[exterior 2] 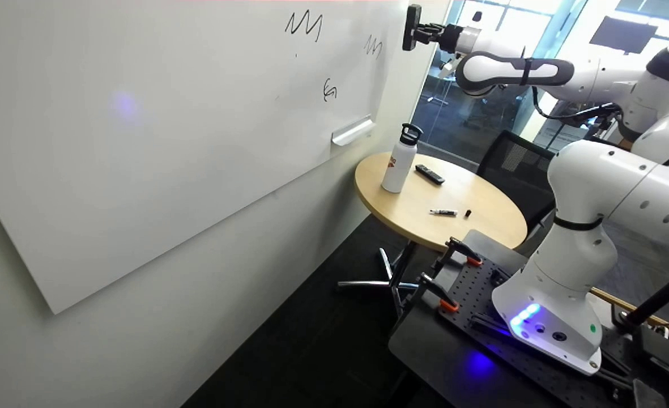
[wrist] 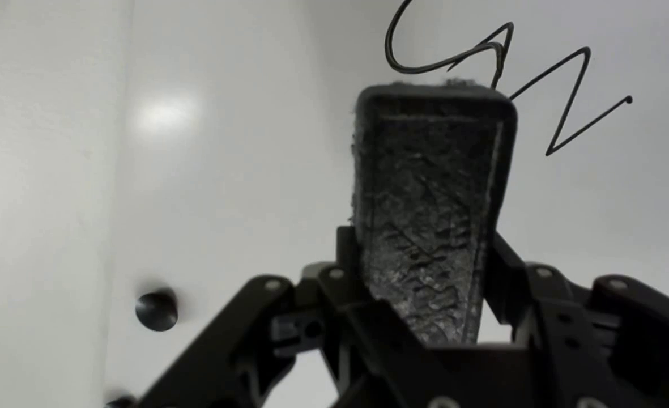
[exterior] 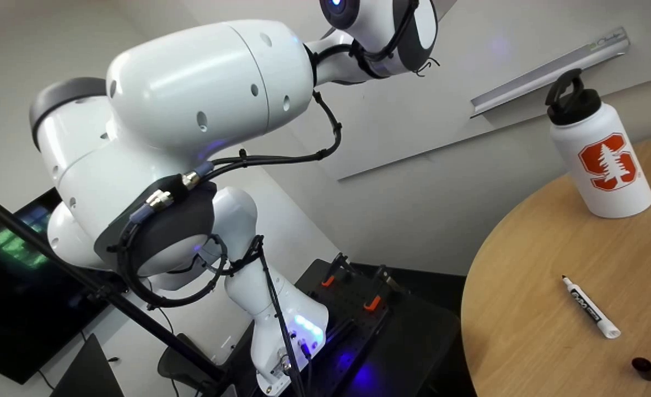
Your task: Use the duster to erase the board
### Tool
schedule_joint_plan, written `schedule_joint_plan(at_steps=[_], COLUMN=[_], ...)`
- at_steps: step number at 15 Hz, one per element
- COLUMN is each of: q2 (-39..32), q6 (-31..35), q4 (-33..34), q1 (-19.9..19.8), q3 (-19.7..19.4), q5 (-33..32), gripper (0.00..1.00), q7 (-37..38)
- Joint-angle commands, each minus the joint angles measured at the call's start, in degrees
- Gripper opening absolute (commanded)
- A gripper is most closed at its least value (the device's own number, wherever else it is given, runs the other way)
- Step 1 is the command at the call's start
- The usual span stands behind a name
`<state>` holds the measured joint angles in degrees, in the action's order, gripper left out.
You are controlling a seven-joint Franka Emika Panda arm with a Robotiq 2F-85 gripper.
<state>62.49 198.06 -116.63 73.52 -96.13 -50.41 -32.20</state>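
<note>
Left: board point(exterior 2: 158, 141), white, on the wall point(exterior 2: 141, 334). Toward its right end: a black zigzag point(exterior 2: 304, 24), a squiggle point(exterior 2: 329, 89) lower and to the right, a fainter zigzag point(exterior 2: 373, 45) right again, higher. Grey tray rail point(exterior 2: 353, 132) at the board's lower right.

White bottle point(exterior 2: 400, 170) with black lid point(exterior 2: 408, 138) stands upright on the round wooden bench point(exterior 2: 490, 207) in both exterior views.

Duster point(exterior 2: 410, 27): in an exterior view, held up at the board's right edge, above bottle height, long side upright. End effector point(wrist: 425, 260) gripping it, a finger closed against either side. Cannot tell whether duster touches board. Wrist view: duster in front of the board, black strokes point(wrist: 568, 102) above and to its right; a dark round piece point(wrist: 157, 310) well to the left, kind unclear.

In an exterior view, right of the bottle: black remote point(exterior 2: 429, 174); nearer, marker point(exterior 2: 443, 212) lying with tip bare; cap point(exterior 2: 468, 213) near its right end, apart from it.

Chair point(exterior 2: 510, 164), black, mesh back, right of the bench toward the far side. Rightmost: robot arm point(exterior 2: 578, 209), base lit blue, on a dark stand point(exterior 2: 430, 351), outer links extending left to the duster.
</note>
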Motion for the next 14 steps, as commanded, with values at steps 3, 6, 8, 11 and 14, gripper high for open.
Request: schedule_joint_plan(at_steps=[3,6,8,11,14], q2=[5.18,9.94,13.28,17.27,19.55], q6=[-0.05,-0.06,-0.06,-0.06,0.43], q4=[2.13,4.42,7.04,11.93,15.07], q1=[5.13,9.69,13.14,18.33,21.86], q3=[-2.53,-3.85,-3.52,-2.63,-2.18], q5=[-2.66,-5.12,-6.70,-8.90,-7.15], gripper=[0.28,0.28,0.28,0.28,0.28], q7=[-1.29,-1.65,-1.64,-1.64,-5.68])
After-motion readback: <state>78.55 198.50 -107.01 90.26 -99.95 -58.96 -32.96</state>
